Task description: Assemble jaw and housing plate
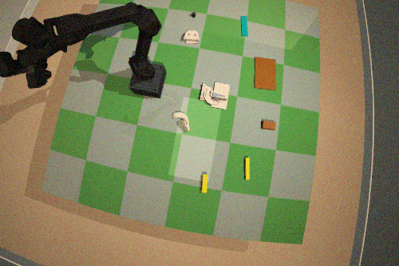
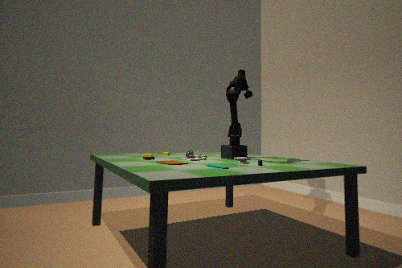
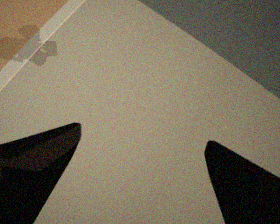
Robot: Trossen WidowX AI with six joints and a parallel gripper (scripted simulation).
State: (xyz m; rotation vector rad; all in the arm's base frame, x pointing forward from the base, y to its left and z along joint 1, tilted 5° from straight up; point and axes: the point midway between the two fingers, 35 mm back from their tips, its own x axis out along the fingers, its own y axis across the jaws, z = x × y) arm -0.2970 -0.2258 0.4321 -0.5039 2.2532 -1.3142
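Out past the 9 o'clock edge of the tabletop (image 1: 156, 154) (image 2: 257, 173), the jaws (image 3: 143, 132) are wide open and empty, so swinging back low could clip the curved white jaw piece (image 1: 183, 119) near centre.

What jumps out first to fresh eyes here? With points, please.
Likely the black jointed robot arm (image 1: 89, 24) (image 2: 233, 109), reaching up from its block base on the green-and-grey checkered table (image 1: 153, 144) (image 2: 133, 174) and out past the table's edge in the top view. Next, the flat orange-brown rectangular plate (image 1: 265, 73) (image 2: 172, 162), the boldest colour block, and beside it the pale angular assembly (image 1: 221, 89) (image 2: 194, 158) near mid-table.
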